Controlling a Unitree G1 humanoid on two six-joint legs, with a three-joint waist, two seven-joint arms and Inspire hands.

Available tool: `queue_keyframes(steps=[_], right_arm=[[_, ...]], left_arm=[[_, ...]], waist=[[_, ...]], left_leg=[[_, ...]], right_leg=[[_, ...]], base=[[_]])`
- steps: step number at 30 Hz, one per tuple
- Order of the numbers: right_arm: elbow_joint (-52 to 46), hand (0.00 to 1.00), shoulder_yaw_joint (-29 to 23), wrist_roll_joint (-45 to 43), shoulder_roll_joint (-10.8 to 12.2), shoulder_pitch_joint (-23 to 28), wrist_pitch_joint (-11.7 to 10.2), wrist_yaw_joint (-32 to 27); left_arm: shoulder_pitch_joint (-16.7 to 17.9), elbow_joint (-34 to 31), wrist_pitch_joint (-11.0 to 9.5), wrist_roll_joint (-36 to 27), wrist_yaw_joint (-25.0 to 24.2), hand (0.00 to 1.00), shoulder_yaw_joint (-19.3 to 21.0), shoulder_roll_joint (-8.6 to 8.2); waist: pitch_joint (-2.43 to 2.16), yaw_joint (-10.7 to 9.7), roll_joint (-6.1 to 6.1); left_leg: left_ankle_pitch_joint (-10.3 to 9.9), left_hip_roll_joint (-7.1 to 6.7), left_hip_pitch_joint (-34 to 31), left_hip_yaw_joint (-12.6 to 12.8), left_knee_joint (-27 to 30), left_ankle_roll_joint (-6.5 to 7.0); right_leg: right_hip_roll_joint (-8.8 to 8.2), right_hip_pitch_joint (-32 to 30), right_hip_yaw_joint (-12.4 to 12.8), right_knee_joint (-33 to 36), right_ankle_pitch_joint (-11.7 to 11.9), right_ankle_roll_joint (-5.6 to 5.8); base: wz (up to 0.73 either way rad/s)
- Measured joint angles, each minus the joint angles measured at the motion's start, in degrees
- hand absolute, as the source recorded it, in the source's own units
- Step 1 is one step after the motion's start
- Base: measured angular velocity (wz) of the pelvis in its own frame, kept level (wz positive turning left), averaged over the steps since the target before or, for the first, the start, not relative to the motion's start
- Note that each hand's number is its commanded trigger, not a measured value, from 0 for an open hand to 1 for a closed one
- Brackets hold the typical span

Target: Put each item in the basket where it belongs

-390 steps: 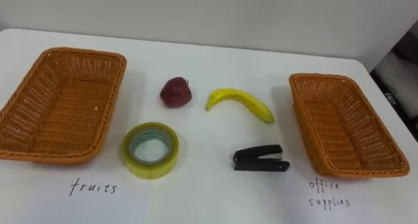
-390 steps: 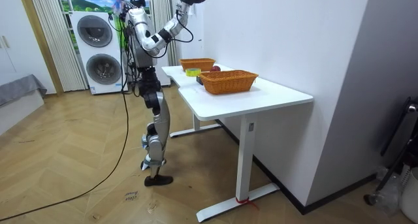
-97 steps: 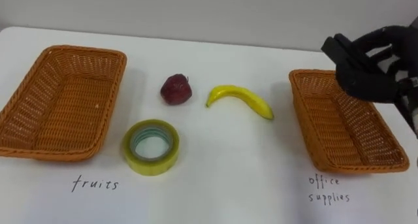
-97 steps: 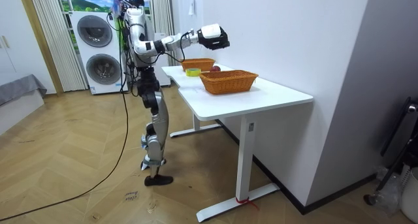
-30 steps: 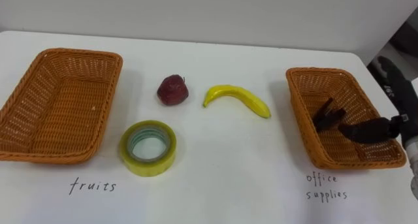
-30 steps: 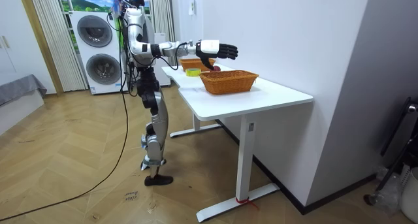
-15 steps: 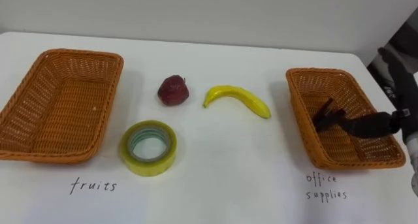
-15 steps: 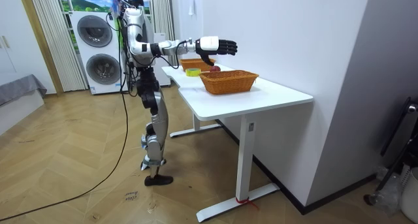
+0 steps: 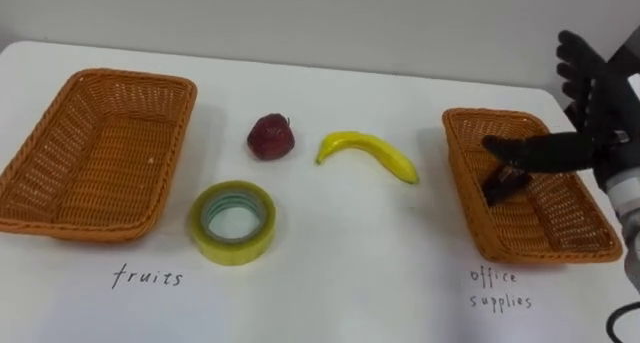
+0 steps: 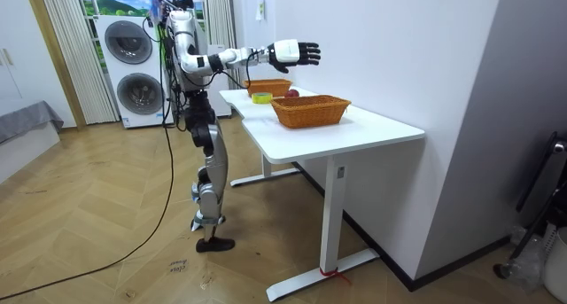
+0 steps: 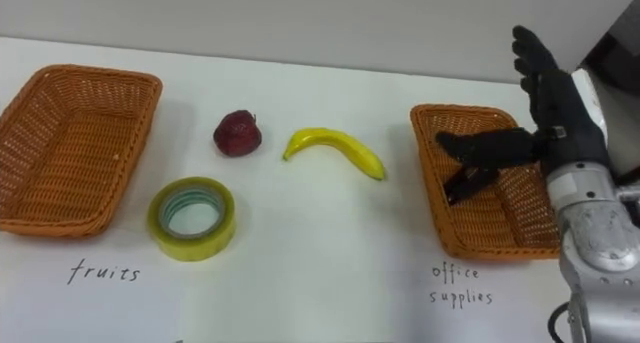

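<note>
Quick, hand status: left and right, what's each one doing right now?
Right hand: open, empty, above the office supplies basket; the stapler lies inside it.
Left hand: cannot be told.

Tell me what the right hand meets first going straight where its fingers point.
Probably the wall behind the table: the open right hand hovers above the office supplies basket, fingers aimed past it. Depth is unclear.

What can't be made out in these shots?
- Stapler: in both eye views the thumb of the right hand crosses it and hides its far end. In the room view the basket wall hides it.
- Right basket: in the right eye view its right rim is behind the forearm.
- Tape: in the room view it is too small for any detail.
</note>
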Motion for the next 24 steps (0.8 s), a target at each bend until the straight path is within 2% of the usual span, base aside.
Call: queue_keyframes(steps=[5, 9, 16, 24], right_arm=[[0.0, 0.00, 5.0, 3.9, 0.0, -2.9, 0.0, 1.4], [0.3, 0.00, 8.9, 4.6, -0.1, -5.2, 0.4, 2.6], [0.5, 0.00, 10.6, 5.3, -0.1, -9.4, 0.8, 4.3], [3.3, 0.00, 13.4, 8.1, -0.1, -11.1, 1.6, 5.0]], left_arm=[[-0.1, 0.0, 0.2, 0.0, 0.0, 0.00, -1.3, 0.05], [-0.3, -0.1, 1.4, 0.1, -0.4, 0.00, -1.5, 0.03], [-0.6, -0.5, 2.9, 0.1, -1.1, 0.00, -0.9, 0.03], [-1.3, -1.1, 3.9, 0.2, -1.7, 0.00, -1.0, -0.03]], waist=[[-0.09, 1.3, 0.51], [-0.09, 3.3, 0.56], [-0.19, 4.3, 0.40], [-0.25, 7.0, 0.20]], left_leg=[[0.0, 0.01, -0.1, -0.7, 0.0, -0.01], [0.0, 0.02, -0.1, -1.1, 0.0, -0.03], [0.1, -0.27, -0.6, -3.3, 0.4, 0.05], [0.1, -0.50, -1.0, -4.6, 0.9, 0.04]], right_leg=[[-0.01, 0.1, -0.8, 0.1, 0.0, 0.00], [0.03, 0.2, -1.3, 0.0, 0.0, 0.00], [-0.14, 1.0, -3.4, -0.3, 0.0, 0.00], [-0.71, 1.7, -5.0, -0.8, 0.0, 0.07]], base=[[0.08], [0.04], [0.17], [0.08]])
